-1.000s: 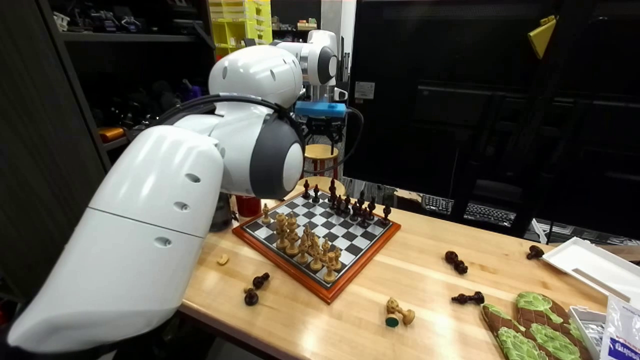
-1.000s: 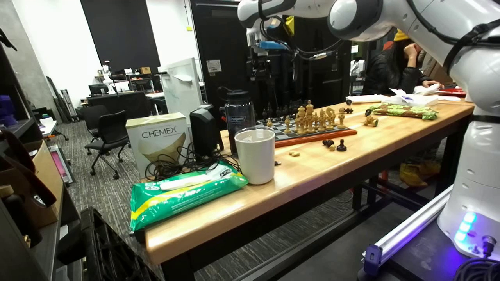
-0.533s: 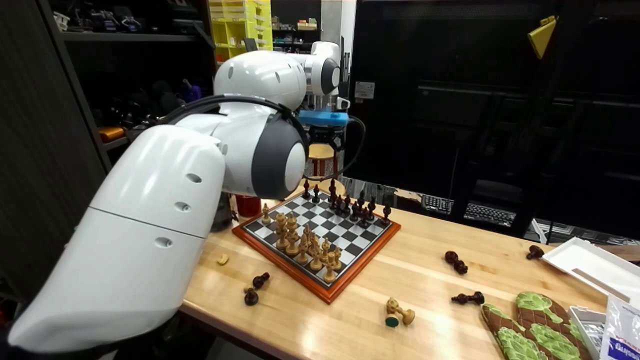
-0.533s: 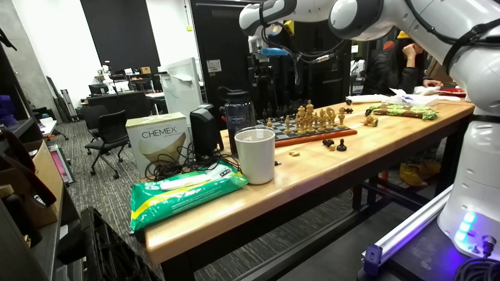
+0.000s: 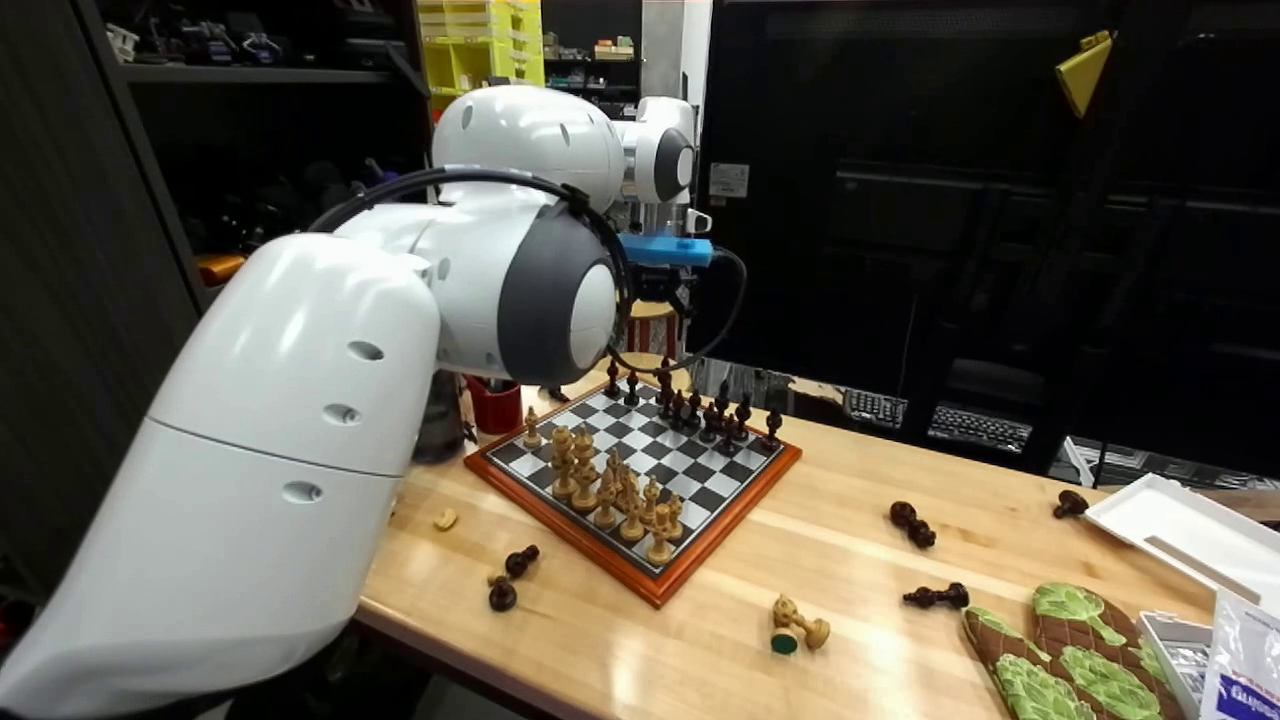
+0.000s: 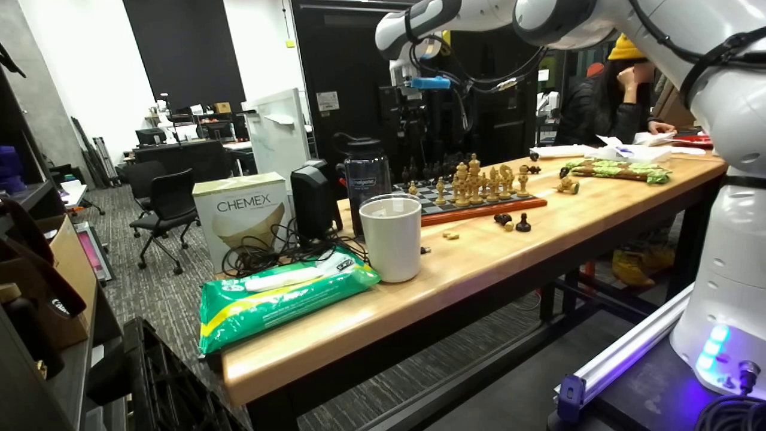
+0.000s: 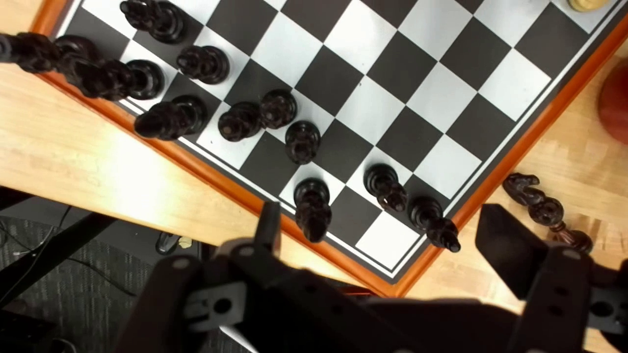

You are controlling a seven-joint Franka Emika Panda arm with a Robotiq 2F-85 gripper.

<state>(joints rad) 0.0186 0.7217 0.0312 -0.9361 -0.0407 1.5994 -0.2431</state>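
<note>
The gripper (image 7: 385, 240) hangs with its jaws spread wide above a corner of the chessboard (image 7: 370, 103), where dark chess pieces (image 7: 302, 142) stand (a dark knight (image 7: 546, 212) lies on the table (image 5: 700, 655), just beside the board); in both exterior views, light chess pieces (image 5: 632, 522) stand along its opposite side.

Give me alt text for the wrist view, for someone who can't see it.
An open gripper, holding nothing, hangs over one corner of a chessboard seen from above. Dark chess pieces stand from the picture's upper left down past its middle on the board, and a dark knight lies on the wooden table beside it.
</note>
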